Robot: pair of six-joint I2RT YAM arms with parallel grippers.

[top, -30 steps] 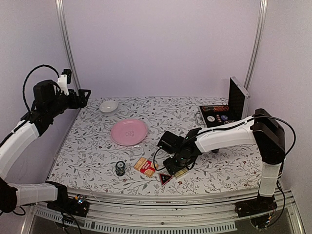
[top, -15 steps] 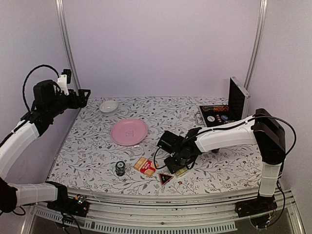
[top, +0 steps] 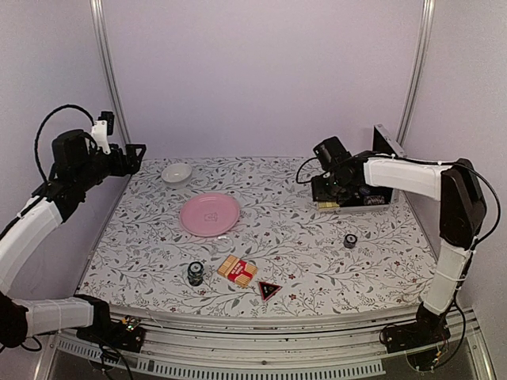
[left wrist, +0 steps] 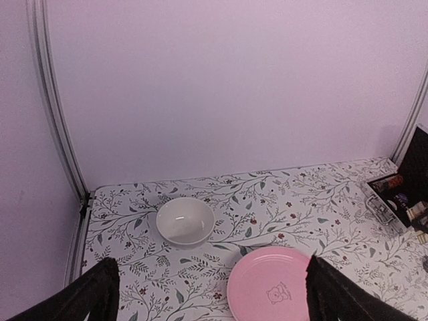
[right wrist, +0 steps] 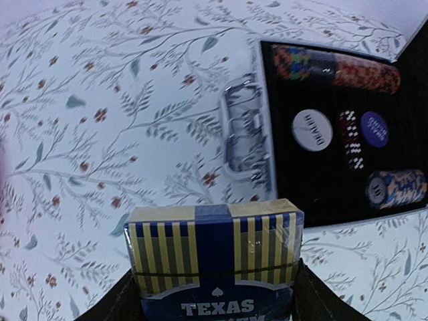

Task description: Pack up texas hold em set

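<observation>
The silver case [top: 342, 207] lies open at the back right, lid upright, with chip stacks [right wrist: 338, 69] in its black lining [right wrist: 321, 194]. My right gripper [top: 330, 192] is shut on a blue-and-gold card deck [right wrist: 214, 261] and holds it above the case's near-left edge, by the metal handle [right wrist: 244, 137]. A red deck [top: 238, 270], a black triangular marker [top: 268, 290] and a chip stack [top: 196, 273] lie at the table's front. Another chip stack [top: 349, 241] lies in front of the case. My left gripper [top: 135, 157] is open and empty, raised at the far left.
A pink plate [top: 210, 214] sits left of centre and a small white bowl [top: 177, 172] at the back left. Both also show in the left wrist view, bowl [left wrist: 185, 221] and plate [left wrist: 274, 289]. Frame posts stand at the back corners.
My right arm has swung from the front middle of the table to the case at the back right, carrying the blue deck. The chip stack before the case is now uncovered. Left arm unchanged.
</observation>
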